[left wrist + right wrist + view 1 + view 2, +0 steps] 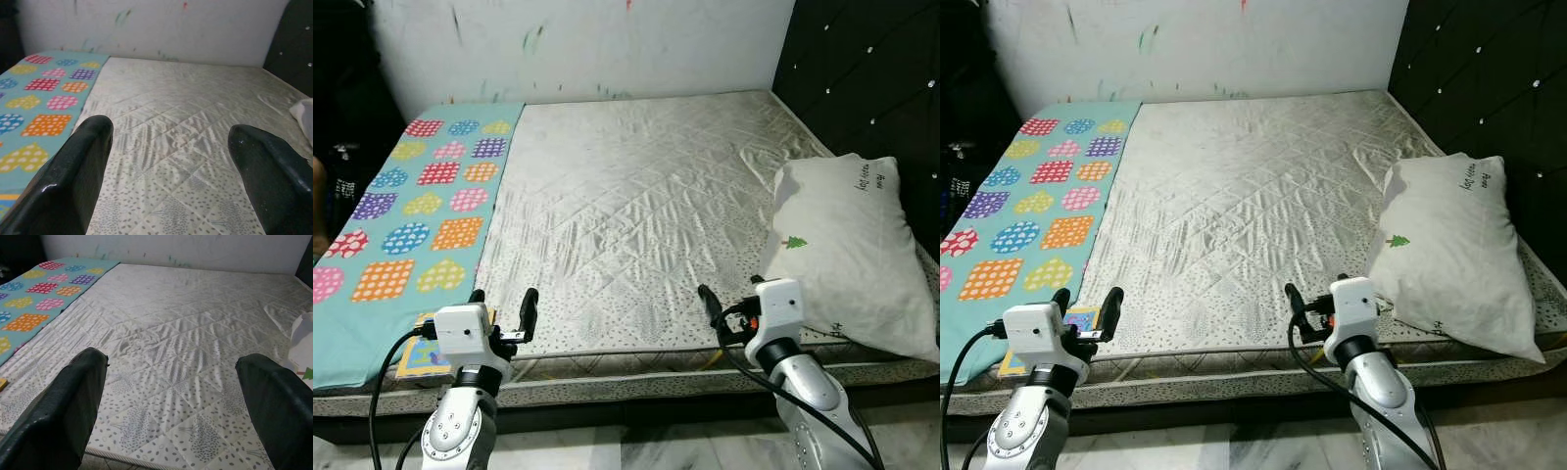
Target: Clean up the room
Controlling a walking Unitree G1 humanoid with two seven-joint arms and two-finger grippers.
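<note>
A bare white quilted mattress (636, 206) lies before me. A teal blanket (421, 206) with colourful patches is spread flat along its left side. At the right edge a white pillow (847, 250) with a small green tree print leans near the black headboard (871, 78). My left gripper (502, 311) hovers open over the bed's near edge beside the blanket, nothing between its fingers (73, 166). My right gripper (730, 291) hangs open over the near edge just left of the pillow, also holding nothing.
A flat yellow and blue item (421, 357) pokes out at the blanket's near corner, just left of my left gripper. A paint-marked white wall (578, 44) stands behind the bed. Pale marbled floor (636, 452) runs below the bed's front edge.
</note>
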